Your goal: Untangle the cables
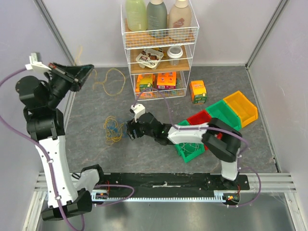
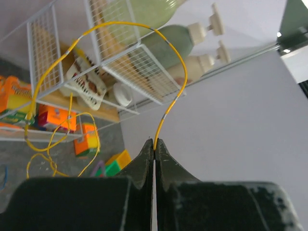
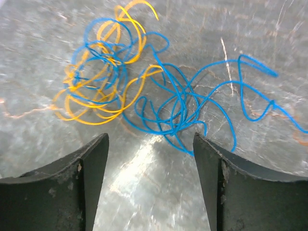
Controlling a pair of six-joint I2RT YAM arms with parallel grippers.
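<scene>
Wire this thin should be feather-light, limp, springy and slippery; a free end seems the best hold. Left gripper [image 2: 154,144], at ten o'clock, pinches a yellow cable [image 2: 179,65] aloft; right gripper [image 3: 150,142] gapes wide over the blue cable [image 3: 179,108] and yellow loops [image 3: 91,103] on the table [image 1: 144,155] at nine o'clock. Labels on the bottles [image 1: 156,17] are too small to read.

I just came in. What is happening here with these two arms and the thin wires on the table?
Two robot arms are sorting thin cables. The left tool, raised high, is shut on a yellow cable, whose loops hang down to the table. The right tool is open and holds nothing, low over a tangle of blue and yellow cables lying on the table. That tangle is not yet separated.
</scene>
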